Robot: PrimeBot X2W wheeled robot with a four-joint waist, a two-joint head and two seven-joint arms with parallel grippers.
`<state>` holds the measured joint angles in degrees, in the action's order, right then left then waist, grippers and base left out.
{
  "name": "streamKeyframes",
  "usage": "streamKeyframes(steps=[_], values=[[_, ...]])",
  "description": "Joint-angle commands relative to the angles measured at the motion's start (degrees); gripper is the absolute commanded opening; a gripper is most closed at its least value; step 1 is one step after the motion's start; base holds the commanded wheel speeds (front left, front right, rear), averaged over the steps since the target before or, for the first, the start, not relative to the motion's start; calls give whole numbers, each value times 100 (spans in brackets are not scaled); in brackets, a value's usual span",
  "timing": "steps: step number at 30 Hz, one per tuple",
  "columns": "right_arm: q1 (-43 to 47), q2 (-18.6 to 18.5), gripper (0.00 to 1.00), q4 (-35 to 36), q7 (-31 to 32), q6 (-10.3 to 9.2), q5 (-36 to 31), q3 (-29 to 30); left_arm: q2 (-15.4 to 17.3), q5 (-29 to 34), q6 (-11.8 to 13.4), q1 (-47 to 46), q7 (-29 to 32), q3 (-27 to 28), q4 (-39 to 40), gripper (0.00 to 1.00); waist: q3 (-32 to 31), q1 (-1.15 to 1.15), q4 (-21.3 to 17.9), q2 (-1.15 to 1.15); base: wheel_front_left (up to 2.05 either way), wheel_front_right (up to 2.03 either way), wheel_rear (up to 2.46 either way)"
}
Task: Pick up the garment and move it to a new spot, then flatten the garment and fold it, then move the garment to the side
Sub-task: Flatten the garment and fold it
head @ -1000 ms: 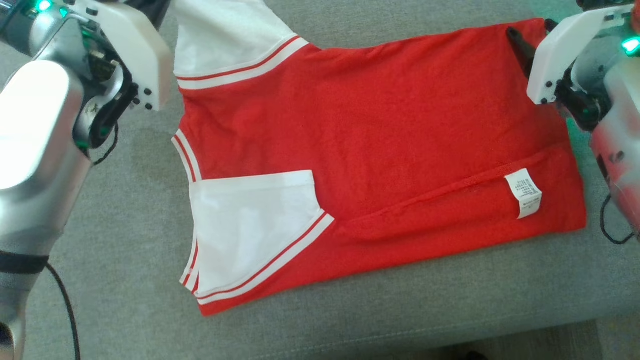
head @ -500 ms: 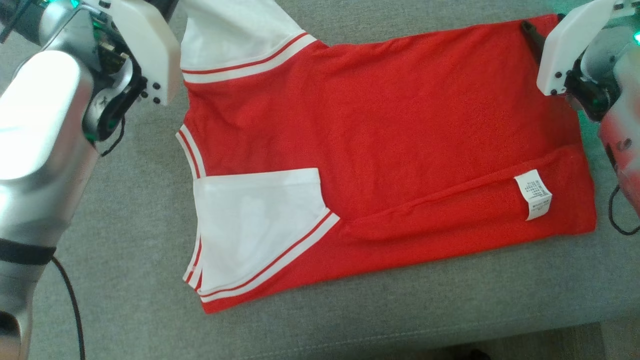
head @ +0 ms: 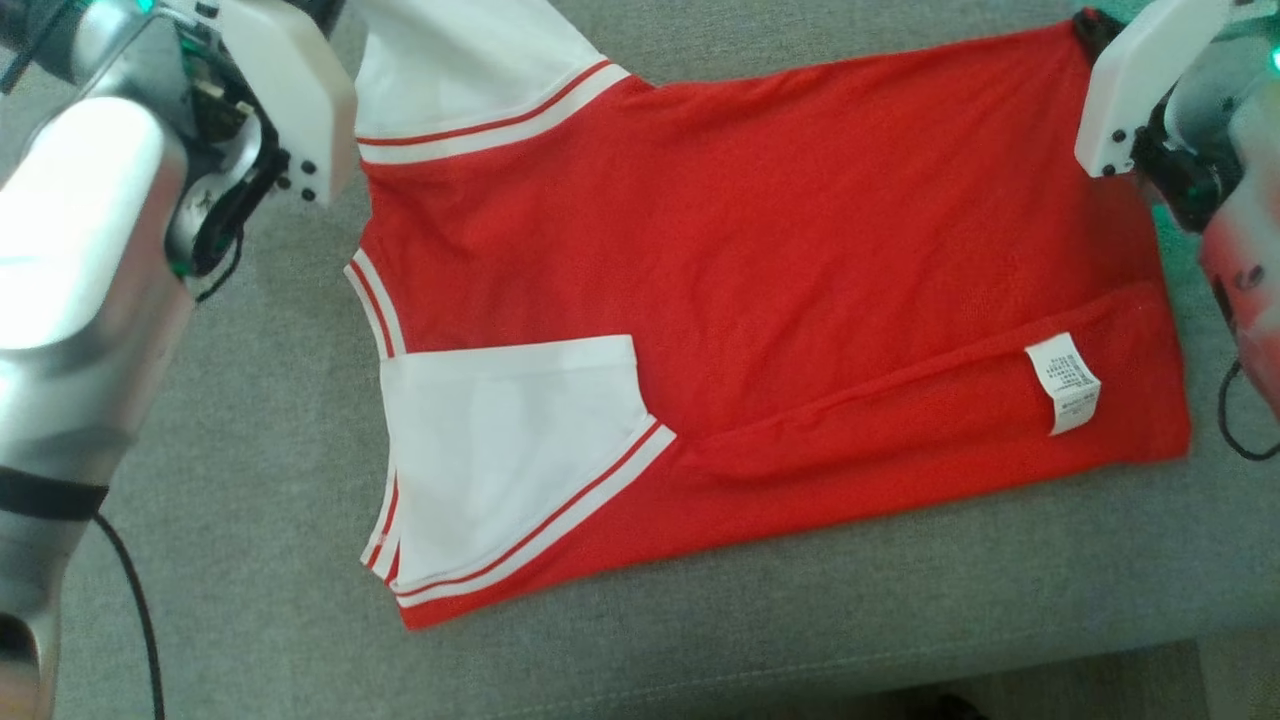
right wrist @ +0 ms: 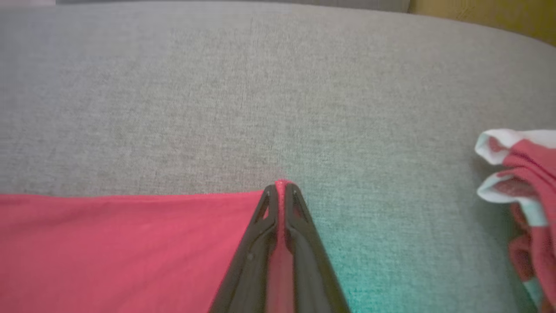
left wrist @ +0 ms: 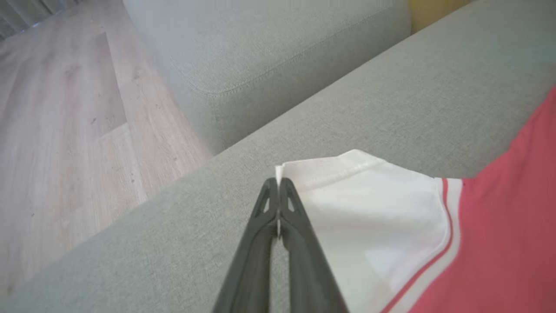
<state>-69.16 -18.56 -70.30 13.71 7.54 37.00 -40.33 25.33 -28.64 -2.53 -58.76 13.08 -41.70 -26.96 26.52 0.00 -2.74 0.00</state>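
Folding: left gripper and right gripper jaws pinched shut on red-and-white cotton garment corners; next, probably carry them toward six o'clock.

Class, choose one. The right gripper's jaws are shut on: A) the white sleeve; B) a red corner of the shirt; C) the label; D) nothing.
B: the right wrist view shows the right gripper with jaws shut on a red corner of the shirt.

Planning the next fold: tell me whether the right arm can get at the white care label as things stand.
Probably, but not freely: the care label lies uncovered near that arm, yet the right gripper is shut on a far corner of the garment and must release first.
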Motion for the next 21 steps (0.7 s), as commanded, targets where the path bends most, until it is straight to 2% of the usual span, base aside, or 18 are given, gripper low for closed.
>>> streamKeyframes(steps=[1,7,11,16,21], values=[[-147,-29,0,92,-158,-5,84,7,243,75,42,-357,-125,238,129,0,-8,0,-15,0,0,0,0],[-90,-211,0,244,-626,-5,397,162,311,436,117,-577,-889,212,80,0,-154,0,-6,0,0,0,0],[158,-385,0,454,-898,-5,578,106,287,433,128,-506,-1093,186,14,0,-404,0,4,0,0,0,0],[515,-426,0,621,-1231,-5,712,43,242,187,235,2,-1161,217,257,0,-665,0,21,0,0,0,0],[939,-471,0,726,-1610,-5,852,71,360,-19,481,804,-1295,259,761,0,-905,0,74,0,0,0,0]])
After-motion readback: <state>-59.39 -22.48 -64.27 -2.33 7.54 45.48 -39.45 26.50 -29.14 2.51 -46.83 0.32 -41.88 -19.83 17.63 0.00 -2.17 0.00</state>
